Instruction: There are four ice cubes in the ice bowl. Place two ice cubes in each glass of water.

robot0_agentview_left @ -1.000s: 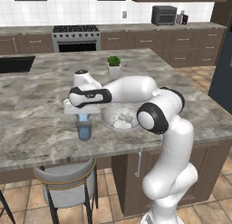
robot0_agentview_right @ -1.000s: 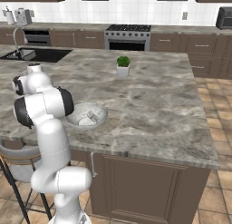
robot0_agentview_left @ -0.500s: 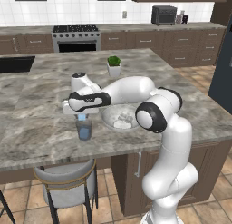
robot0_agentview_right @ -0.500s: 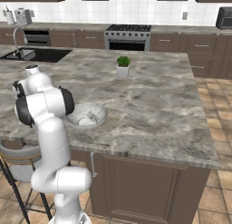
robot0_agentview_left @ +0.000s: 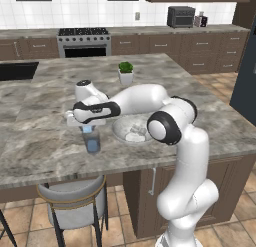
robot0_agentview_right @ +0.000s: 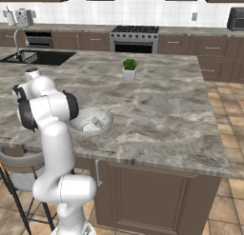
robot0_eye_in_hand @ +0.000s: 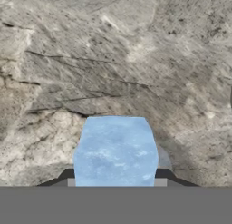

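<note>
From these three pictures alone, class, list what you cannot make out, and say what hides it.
- Second glass: none can be made out; the arm hides part of the counter.
- Pincer tips: in the hand view, mostly hidden by the held ice cube.
- Cubes in the ice bowl: too small and blurred to count.
- Contents of the glass of water: too small.

Both base views look forward and down over the same marble island (robot0_agentview_left: 45, 151) – from the same side; the hand view hangs close above it.
</note>
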You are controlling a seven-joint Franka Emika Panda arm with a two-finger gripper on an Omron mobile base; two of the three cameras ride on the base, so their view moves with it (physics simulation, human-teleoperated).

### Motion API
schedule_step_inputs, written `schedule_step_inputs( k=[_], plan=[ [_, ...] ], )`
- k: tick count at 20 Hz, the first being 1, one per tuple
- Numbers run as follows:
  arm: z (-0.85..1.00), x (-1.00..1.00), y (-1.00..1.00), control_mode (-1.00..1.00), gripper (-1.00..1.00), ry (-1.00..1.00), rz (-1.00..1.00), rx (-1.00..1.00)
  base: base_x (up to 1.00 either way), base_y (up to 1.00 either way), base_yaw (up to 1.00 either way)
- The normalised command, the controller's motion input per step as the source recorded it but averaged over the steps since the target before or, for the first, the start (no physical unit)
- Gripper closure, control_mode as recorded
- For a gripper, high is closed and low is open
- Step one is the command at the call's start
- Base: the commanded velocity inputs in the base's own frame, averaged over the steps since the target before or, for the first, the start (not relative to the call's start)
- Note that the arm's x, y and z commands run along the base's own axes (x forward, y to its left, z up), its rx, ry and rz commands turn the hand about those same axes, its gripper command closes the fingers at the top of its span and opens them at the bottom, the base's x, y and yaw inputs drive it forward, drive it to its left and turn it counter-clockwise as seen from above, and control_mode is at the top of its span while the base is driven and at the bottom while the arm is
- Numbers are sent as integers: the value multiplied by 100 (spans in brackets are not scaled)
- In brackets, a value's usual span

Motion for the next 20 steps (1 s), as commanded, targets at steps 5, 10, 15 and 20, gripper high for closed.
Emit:
schedule_step_inputs(
  k=[5, 10, 15, 20],
  plan=[
    [-3, -23, -2, -100, 100, 0, 0, 0, 0, 0, 0],
    [0, -14, -4, -100, 100, 0, 0, 0, 0, 0, 0],
    [0, -15, -26, -100, 100, 0, 1, 0, 0, 0, 0],
    [0, 6, -34, -100, 100, 0, 3, 2, 0, 0, 0]
  ],
)
